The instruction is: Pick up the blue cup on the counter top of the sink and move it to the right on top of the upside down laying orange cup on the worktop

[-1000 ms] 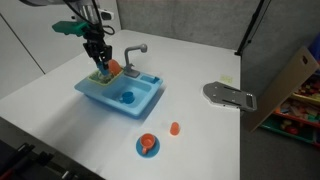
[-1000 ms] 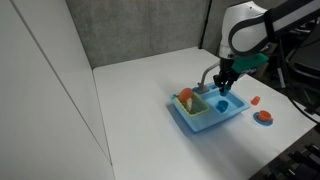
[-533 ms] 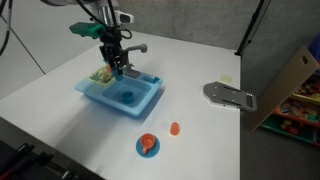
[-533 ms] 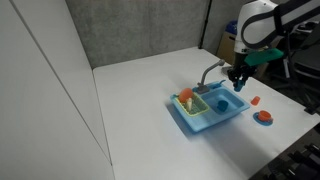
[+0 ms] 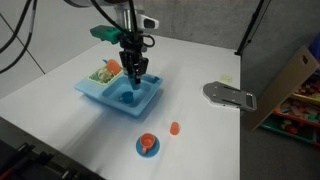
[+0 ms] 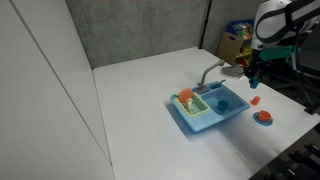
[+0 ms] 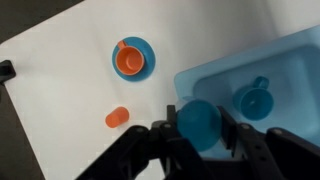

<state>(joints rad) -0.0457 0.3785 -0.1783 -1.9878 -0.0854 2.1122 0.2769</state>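
My gripper (image 7: 198, 128) is shut on the small blue cup (image 7: 196, 116), held in the air over the near corner of the light blue sink (image 7: 290, 62). In the first exterior view the gripper (image 5: 135, 72) (image 6: 253, 76) hangs above the sink (image 5: 100, 97) (image 6: 200, 122), toward its right side. The tiny orange cup (image 7: 117, 118) lies on the white worktop (image 7: 60, 90), apart from the sink; it shows in both exterior views (image 5: 174, 128) (image 6: 256, 101). A second blue cup with a handle (image 7: 255, 98) sits in the basin.
A blue saucer holding an orange cup (image 7: 132, 57) (image 5: 148, 146) lies near the small orange cup. The sink's rack holds colourful items (image 5: 105, 71). A grey flat tool (image 5: 230, 95) lies at the right, and a cardboard box (image 5: 290, 85) stands beyond the table edge.
The gripper has lifted away from the sink's rack side and carried the blue cup rightward across the basin, toward the orange cup's side.
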